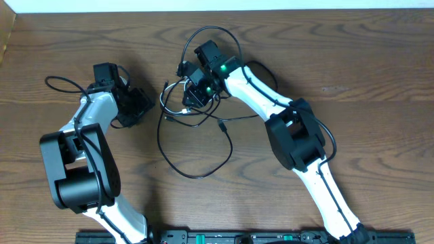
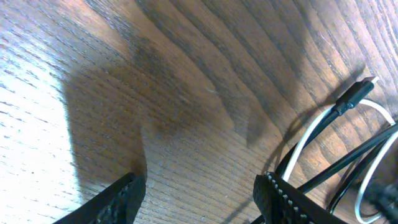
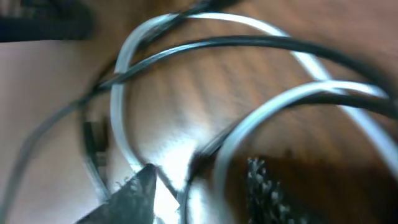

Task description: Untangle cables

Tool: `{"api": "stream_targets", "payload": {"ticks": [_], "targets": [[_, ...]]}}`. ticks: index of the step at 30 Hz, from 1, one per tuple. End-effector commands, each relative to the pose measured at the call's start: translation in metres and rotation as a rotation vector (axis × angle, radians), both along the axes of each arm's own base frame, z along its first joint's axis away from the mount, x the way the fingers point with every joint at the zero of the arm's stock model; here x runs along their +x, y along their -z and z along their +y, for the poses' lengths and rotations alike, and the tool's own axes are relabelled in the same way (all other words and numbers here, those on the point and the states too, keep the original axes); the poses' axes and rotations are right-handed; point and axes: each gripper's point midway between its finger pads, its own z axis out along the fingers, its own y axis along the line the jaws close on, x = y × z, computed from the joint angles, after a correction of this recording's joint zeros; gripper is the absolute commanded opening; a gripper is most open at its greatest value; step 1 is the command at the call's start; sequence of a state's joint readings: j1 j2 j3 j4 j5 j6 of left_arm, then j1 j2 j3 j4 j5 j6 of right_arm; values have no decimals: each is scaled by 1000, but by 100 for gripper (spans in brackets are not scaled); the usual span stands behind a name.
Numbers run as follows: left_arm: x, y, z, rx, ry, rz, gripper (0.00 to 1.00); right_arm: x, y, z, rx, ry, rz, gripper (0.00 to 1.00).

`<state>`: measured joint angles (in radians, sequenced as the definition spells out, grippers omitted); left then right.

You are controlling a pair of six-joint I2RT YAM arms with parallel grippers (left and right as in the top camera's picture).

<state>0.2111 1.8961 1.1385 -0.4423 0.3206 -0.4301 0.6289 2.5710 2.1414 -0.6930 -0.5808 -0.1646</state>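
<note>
The cables lie tangled at the table's middle. The thin black cable (image 1: pixel 203 175) trails a big loop toward the front, and the white cable (image 1: pixel 163 102) curls at the tangle's left. My right gripper (image 1: pixel 192 95) sits down in the tangle. In the blurred right wrist view its jaws stand apart, with a loop of white cable (image 3: pixel 124 106) running between them and the black cable (image 3: pixel 249 43) crossing beyond. My left gripper (image 1: pixel 139 108) rests just left of the tangle. It is open (image 2: pixel 199 202) over bare wood, with the white cable (image 2: pixel 311 130) and a black plug (image 2: pixel 354 94) to its right.
The wooden table (image 1: pixel 352 61) stretches around both arms. Thicker black arm wires (image 1: pixel 64 81) (image 1: pixel 224 34) loop near the left arm and over the right wrist. A black rail (image 1: pixel 237 237) runs along the front edge.
</note>
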Motion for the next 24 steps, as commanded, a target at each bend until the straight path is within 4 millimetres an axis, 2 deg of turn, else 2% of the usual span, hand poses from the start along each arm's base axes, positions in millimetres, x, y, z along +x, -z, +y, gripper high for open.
{"api": "stream_targets", "payload": {"ticks": [1, 3, 7, 9, 12, 17, 19, 22, 24], "targets": [[-12, 13, 6, 35, -20, 55, 62, -50, 28, 11, 112, -89, 282, 36], [-12, 13, 6, 35, -20, 55, 62, -56, 21, 12, 151, -106, 325, 32], [-12, 13, 6, 35, -20, 55, 62, -62, -5, 15, 299, -155, 414, 27], [-12, 13, 6, 35, -20, 55, 62, -57, -16, 12, 363, -161, 442, 20], [-12, 13, 6, 35, -20, 55, 62, -46, -30, 6, 427, -128, 507, 15], [-12, 13, 6, 35, -20, 55, 62, -32, -45, -5, 504, -125, 531, 8], [-12, 13, 6, 35, -20, 55, 62, -29, -48, -10, 526, -125, 540, 1], [-12, 13, 6, 35, -20, 55, 62, -25, -65, -19, 613, -160, 568, 1], [-12, 13, 6, 31, -18, 54, 62, -20, -71, -20, 599, -140, 553, 1]]}}
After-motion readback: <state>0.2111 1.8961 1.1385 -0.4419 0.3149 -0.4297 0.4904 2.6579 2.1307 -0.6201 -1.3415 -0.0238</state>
